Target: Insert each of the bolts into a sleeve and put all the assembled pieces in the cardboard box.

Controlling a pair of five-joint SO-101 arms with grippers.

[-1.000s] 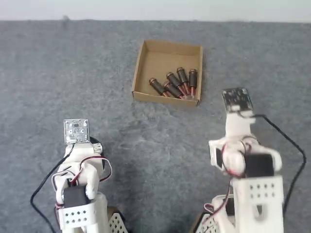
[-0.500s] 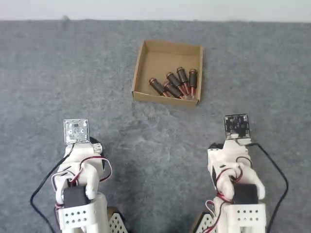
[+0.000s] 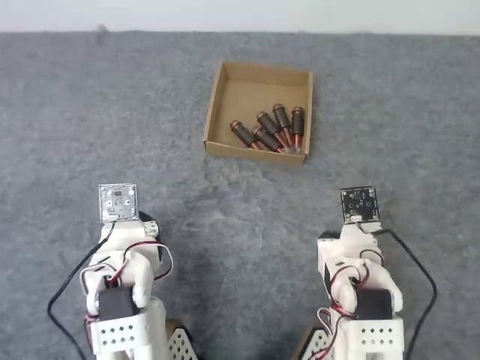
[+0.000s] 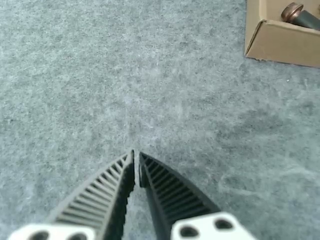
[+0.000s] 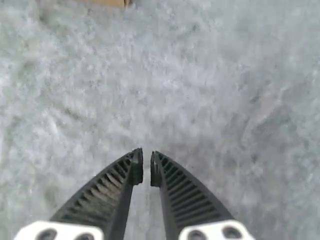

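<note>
Right tool (image 5: 146, 172) and left tool (image 4: 136, 167) sit closed, empty; cardboard box (image 3: 255, 153) with assembled pieces (image 3: 268, 129) lies ahead between them, nearer the right.

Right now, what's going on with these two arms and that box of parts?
Nothing is being handled at this moment. The cardboard box holds a cluster of about five bolt-and-sleeve pieces lying side by side. Both arms sit near their bases, apart from the box. The left gripper and the right gripper are shut, empty and pointed at the bare grey mat. No loose bolts or sleeves lie on the mat.
</note>
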